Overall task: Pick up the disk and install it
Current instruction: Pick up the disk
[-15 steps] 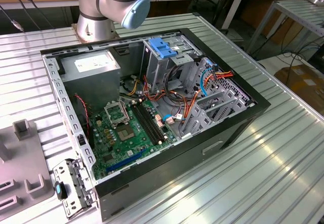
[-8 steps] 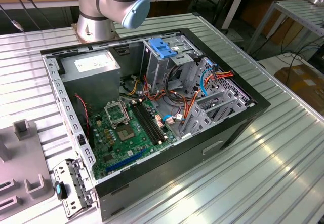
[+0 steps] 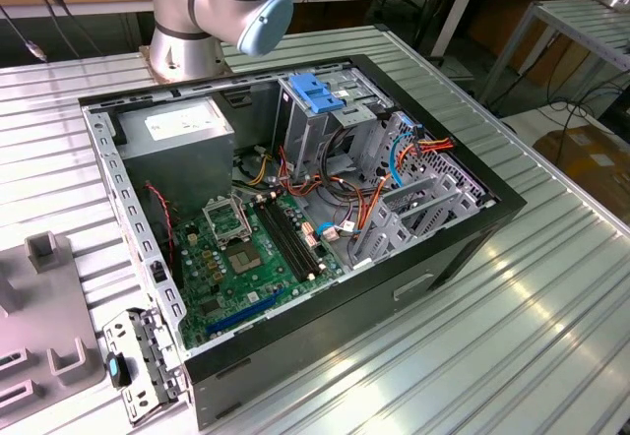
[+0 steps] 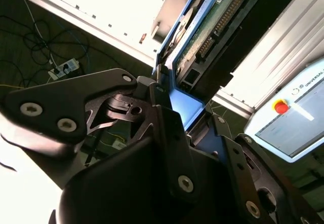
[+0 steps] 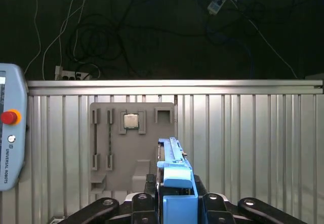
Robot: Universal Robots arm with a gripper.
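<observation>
My gripper (image 5: 175, 204) is shut on the disk (image 5: 174, 176), a flat black drive in bright blue carrier rails, held on edge above the ribbed metal table. In the second wrist view the disk (image 4: 218, 25) shows its green circuit board and connector, and its blue rail end sits in the gripper (image 4: 183, 101) between the black finger linkages. The open computer case (image 3: 472, 228) lies on the table in the exterior view, with a metal drive cage (image 3: 305, 135) topped by a light-blue latch (image 3: 317, 94). The arm's base (image 3: 212, 12) stands behind the case.
A grey fixture plate (image 5: 132, 145) with a processor chip (image 5: 131, 121) lies on the table below the disk. A teach pendant (image 5: 10, 133) rests beside it. The case holds a motherboard (image 3: 246, 253), a power supply (image 3: 182, 135) and loose cables (image 3: 345, 209). Dark floor with cables (image 5: 91, 36) lies past the table edge.
</observation>
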